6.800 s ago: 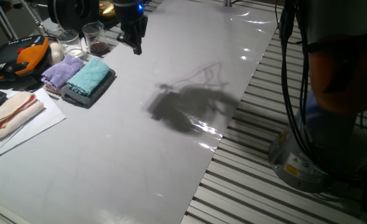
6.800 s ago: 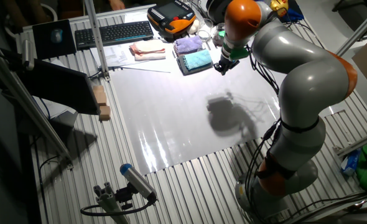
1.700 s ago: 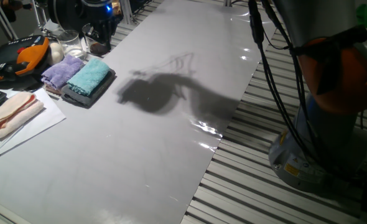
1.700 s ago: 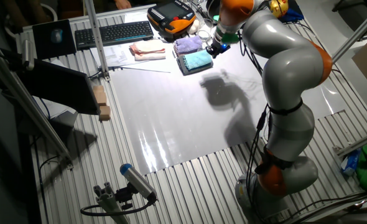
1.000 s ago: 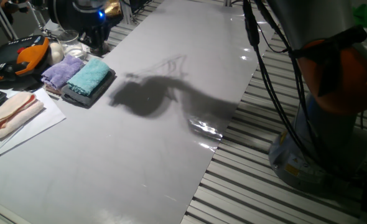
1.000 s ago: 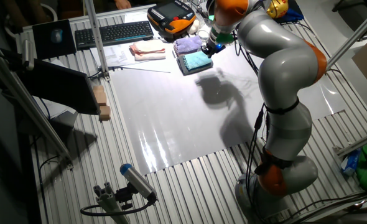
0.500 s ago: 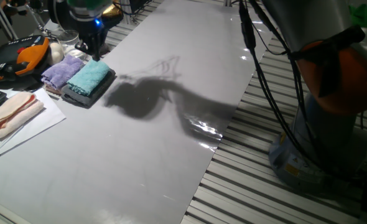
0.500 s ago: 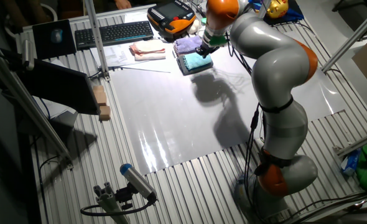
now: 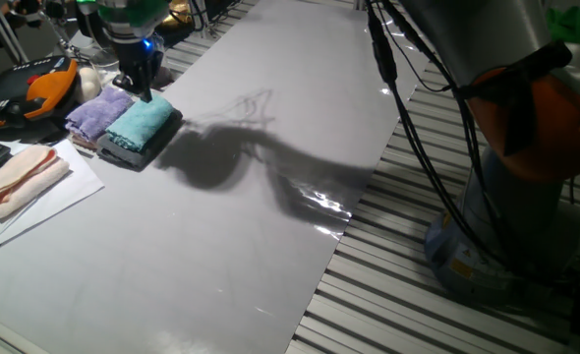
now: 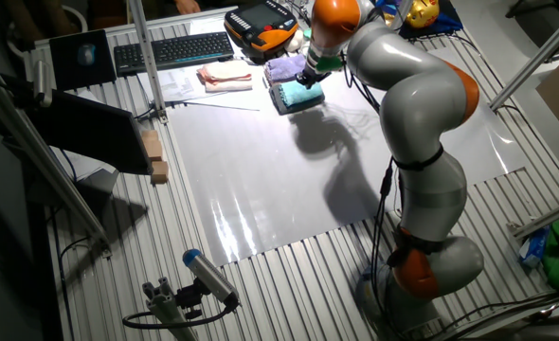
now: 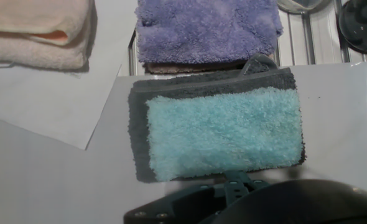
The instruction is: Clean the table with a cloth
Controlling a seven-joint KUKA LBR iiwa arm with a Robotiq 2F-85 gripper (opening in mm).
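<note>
The tool (image 9: 138,87) hangs just above the far end of the teal cloth (image 9: 141,120), at the left back part of the table (image 9: 270,197). I cannot tell if its fingers are apart or together: in both fixed views they are too small and dark, and the hand view shows only a dark part of the hand at the bottom edge.

The teal cloth (image 11: 224,129) lies flat on a dark grey cloth (image 11: 138,124), which shows as a border around it on three sides. Just beside this pile lies a lilac cloth (image 11: 205,28), and it also seems to rest on something dark. A folded peach cloth (image 11: 37,31) lies further to the side, on a sheet of white paper (image 11: 53,99).

In the other fixed view, the arm (image 10: 407,85) bends over the table and its shadow falls on the table near the pile. Behind the cloths stand a glass (image 9: 108,67) and an orange and black device (image 9: 44,84). A keyboard (image 10: 173,49) lies beyond the peach cloth.
</note>
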